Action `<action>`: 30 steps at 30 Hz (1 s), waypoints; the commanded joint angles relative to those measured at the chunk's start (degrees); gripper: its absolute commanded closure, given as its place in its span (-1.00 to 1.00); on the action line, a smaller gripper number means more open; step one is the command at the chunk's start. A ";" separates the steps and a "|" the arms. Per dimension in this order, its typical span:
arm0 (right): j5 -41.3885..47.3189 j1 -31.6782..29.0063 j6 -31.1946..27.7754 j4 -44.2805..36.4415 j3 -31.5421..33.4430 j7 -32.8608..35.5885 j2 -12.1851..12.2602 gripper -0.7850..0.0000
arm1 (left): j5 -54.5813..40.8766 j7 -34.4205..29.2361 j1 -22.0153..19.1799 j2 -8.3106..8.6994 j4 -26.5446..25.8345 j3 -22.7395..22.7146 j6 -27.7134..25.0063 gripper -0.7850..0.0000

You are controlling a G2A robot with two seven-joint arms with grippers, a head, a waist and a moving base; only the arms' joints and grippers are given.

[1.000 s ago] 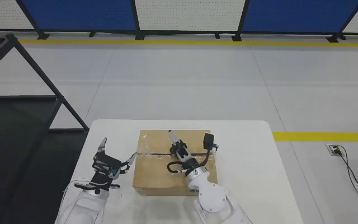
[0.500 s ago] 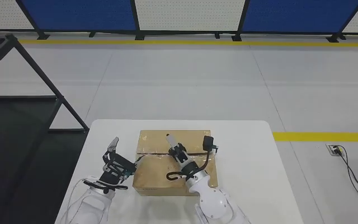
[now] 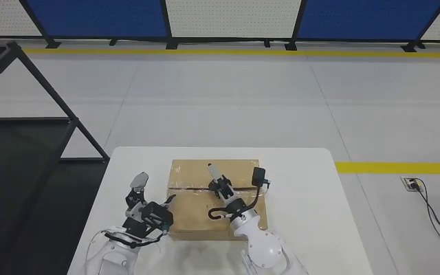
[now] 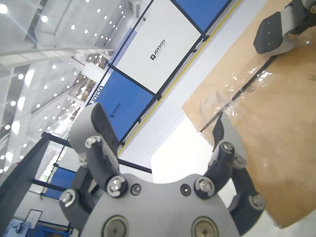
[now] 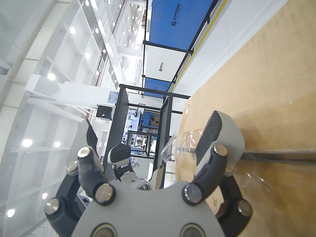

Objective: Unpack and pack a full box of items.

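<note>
A closed brown cardboard box [image 3: 199, 213] lies in the middle of the white table, its top seam [image 4: 249, 85] covered with crumpled clear tape. My left gripper [image 3: 155, 191] is at the box's left end. It is open, and one fingertip [image 4: 221, 127] is near the edge where the seam ends. The left wrist view shows the box [image 4: 276, 124] beside the left gripper [image 4: 160, 127]. My right gripper [image 3: 218, 180] is over the box top at the seam, open, with one finger [image 5: 214, 129] low over the cardboard [image 5: 266, 80]. The right gripper [image 5: 150, 134] holds nothing.
The table [image 3: 309, 206] has bare room right of the box and in front of the left arm. A black metal frame [image 3: 41, 89] stands off the table's left side. Blue and white partition panels [image 3: 234, 17] line the far floor.
My left gripper has moved right and nearer, from the table's left part up to the box's left end. My right gripper has stayed over the seam with a small shift.
</note>
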 commanded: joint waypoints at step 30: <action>1.41 0.95 0.32 2.27 -0.47 -0.10 -0.47 -1.00 | 10.69 -8.58 -12.39 -3.61 9.32 10.96 0.70 -0.68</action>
